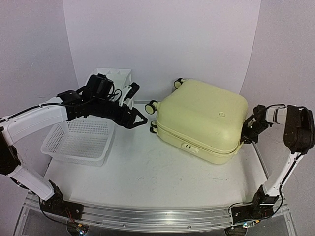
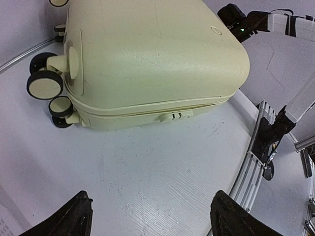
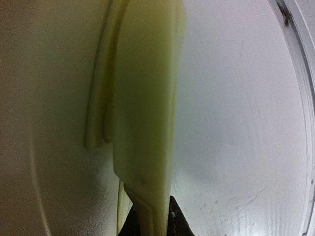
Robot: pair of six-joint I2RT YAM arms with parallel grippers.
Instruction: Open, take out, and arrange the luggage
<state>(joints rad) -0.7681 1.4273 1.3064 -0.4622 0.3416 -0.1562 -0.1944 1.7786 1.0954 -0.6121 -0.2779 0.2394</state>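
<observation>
**Figure: work cell from above, with two wrist views.** The white tabletop [image 1: 147, 169] has fine parallel ribs and carries faint scuffs and dark specks, clearest in the left wrist view. A grooved metal rail [image 1: 147, 215] runs along its near edge and holds both arm bases. A second rail borders its right side. Plain pale walls [image 1: 162, 39] close the cell at the back and on both sides, meeting in soft corners.

The suitcase [image 1: 203, 118] is pale yellow and hard-shelled. It lies flat and closed on the right half of the tabletop. Its wheels [image 1: 151, 105] point left and toward the back wall. Its small lock [image 1: 188, 146] faces the near edge, set on the seam between the two shells.

A white mesh basket [image 1: 78, 140] sits on the left half, well apart from the suitcase. A white plastic organizer tray leans behind it against the back wall.

The left end effector [image 1: 139, 122] hangs above bare tabletop between basket and suitcase. Its fingers [image 2: 74, 219] are spread wide and hold nothing.

The right end effector [image 1: 246, 135] is at the suitcase's right side. The right wrist view shows its dark fingertips [image 3: 173, 219] pinched on the suitcase's yellow carry handle, which rises between them.
</observation>
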